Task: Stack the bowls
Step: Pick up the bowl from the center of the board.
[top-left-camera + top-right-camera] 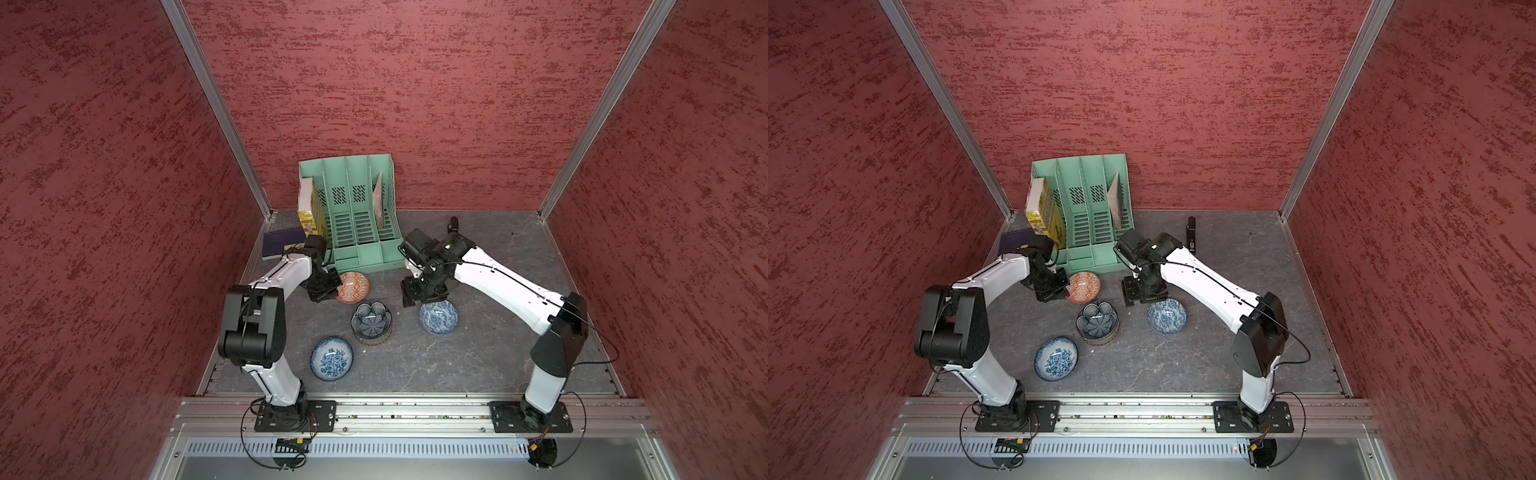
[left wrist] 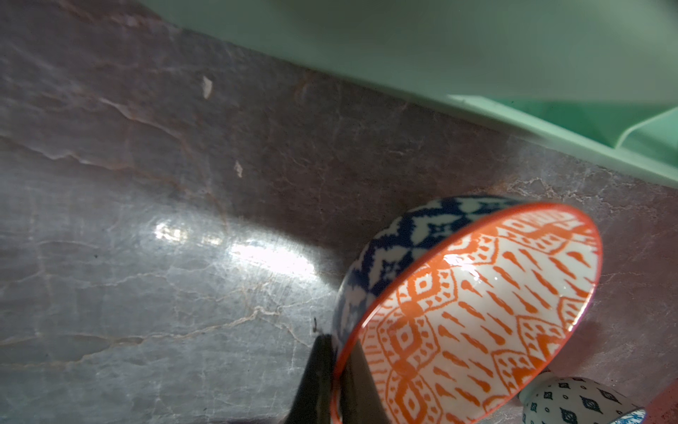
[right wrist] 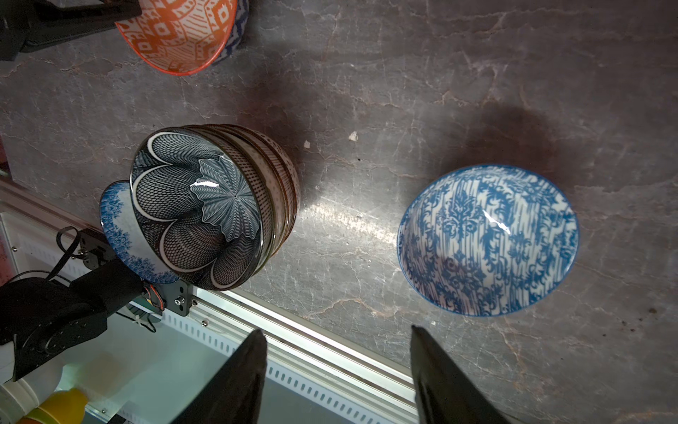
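One orange bowl (image 2: 477, 312) pinched by the left gripper (image 2: 335, 352), right gripper (image 3: 336, 330) partly open by the right blue bowl (image 3: 488, 238)

**The tally, kind by kind**

One orange geometric ceramic bowl (image 1: 352, 286). Two blue-and-white floral ceramic bowls (image 1: 332, 358) (image 1: 438, 317). One stack of nested patterned bowls (image 3: 280, 183), with one dark petal-patterned bowl (image 3: 198, 209) on top; the rims beneath are too crowded to number surely. One mint-green plastic file organiser (image 1: 357, 224), four slots. One purple book (image 1: 279, 244), one yellow box (image 1: 307, 214), one pale thin booklet (image 1: 379, 195). Two white-and-black robot arms (image 1: 279, 272) (image 1: 503, 286).
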`<state>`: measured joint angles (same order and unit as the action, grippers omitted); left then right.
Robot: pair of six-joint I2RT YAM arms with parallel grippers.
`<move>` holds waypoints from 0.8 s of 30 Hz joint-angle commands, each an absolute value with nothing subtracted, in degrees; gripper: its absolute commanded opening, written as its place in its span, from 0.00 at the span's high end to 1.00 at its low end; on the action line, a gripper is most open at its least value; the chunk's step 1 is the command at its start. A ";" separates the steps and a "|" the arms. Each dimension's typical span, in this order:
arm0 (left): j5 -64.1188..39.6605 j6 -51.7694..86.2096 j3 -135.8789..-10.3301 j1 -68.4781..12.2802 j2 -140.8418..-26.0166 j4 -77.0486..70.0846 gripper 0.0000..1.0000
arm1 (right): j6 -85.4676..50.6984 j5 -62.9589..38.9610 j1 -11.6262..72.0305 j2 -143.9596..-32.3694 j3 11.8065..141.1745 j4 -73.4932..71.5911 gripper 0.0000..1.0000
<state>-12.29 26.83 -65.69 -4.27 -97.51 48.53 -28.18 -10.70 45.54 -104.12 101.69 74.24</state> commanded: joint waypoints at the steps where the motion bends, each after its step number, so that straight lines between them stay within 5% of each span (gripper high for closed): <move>1: -9.28 25.28 -67.69 -3.89 -92.62 52.80 1.00 | -27.65 -10.83 45.11 -102.43 102.39 74.44 0.35; 13: -11.90 21.67 -79.61 -4.84 -84.45 67.85 1.00 | -26.89 -11.33 45.15 -105.58 112.73 77.18 0.35; 24: -14.38 24.67 -89.26 -19.67 -86.56 74.73 1.00 | -27.80 -8.85 45.24 -108.85 121.64 79.82 0.37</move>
<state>-11.88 23.59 -87.24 -17.98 -85.89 72.99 -27.59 -10.81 45.54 -107.83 120.27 77.60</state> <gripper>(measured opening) 0.080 0.627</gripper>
